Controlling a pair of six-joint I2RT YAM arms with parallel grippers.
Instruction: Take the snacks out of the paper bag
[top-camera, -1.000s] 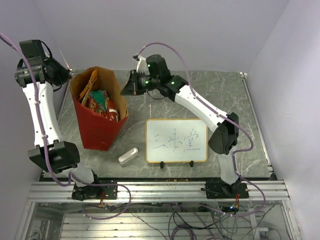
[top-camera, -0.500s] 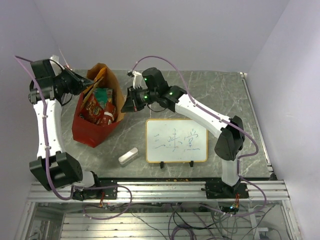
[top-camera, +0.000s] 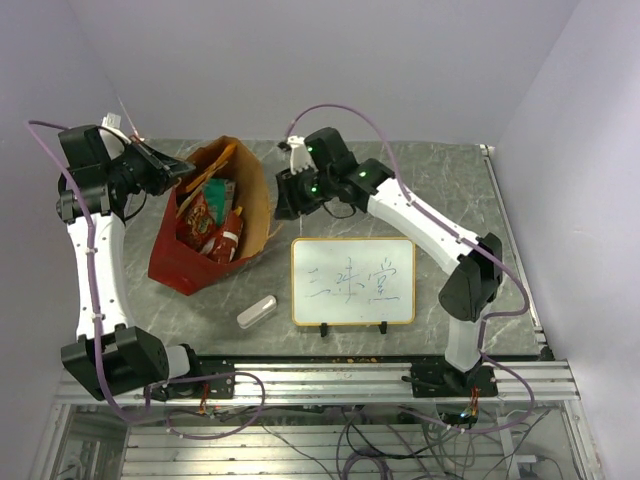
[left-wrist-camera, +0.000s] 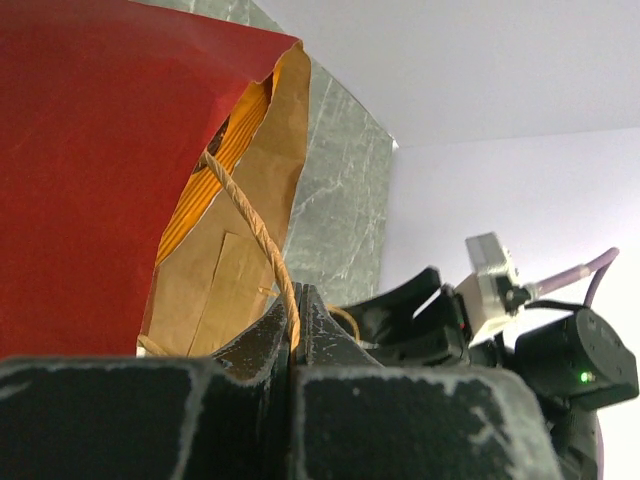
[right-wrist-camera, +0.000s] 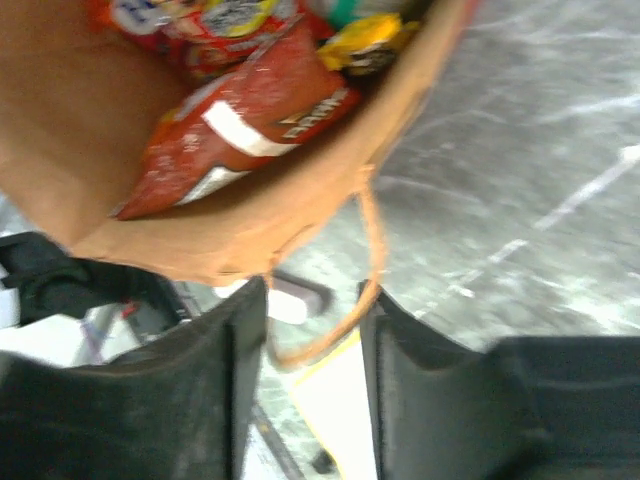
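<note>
1. Nearest the arm bases, a white eraser block (top-camera: 257, 311) lies on the marble table (top-camera: 450, 170), just left of a framed whiteboard (top-camera: 352, 281) with writing on it.
2. Beyond the eraser, on the left, the red paper bag (top-camera: 185, 265) leans over, its brown mouth open up and to the right.
3. The snacks sit inside it: a red packet (right-wrist-camera: 240, 130), a yellow one (right-wrist-camera: 365, 45), and an orange bag (left-wrist-camera: 215, 160) flat against the inner wall.
4. The left gripper (left-wrist-camera: 292, 315) is pinched tight on the bag's twine handle (left-wrist-camera: 250, 225) at the left rim.
5. At the right rim, the right gripper (right-wrist-camera: 312, 295) has its fingers spread. The other handle loop (right-wrist-camera: 372, 250) hangs between them, not clamped.
</note>
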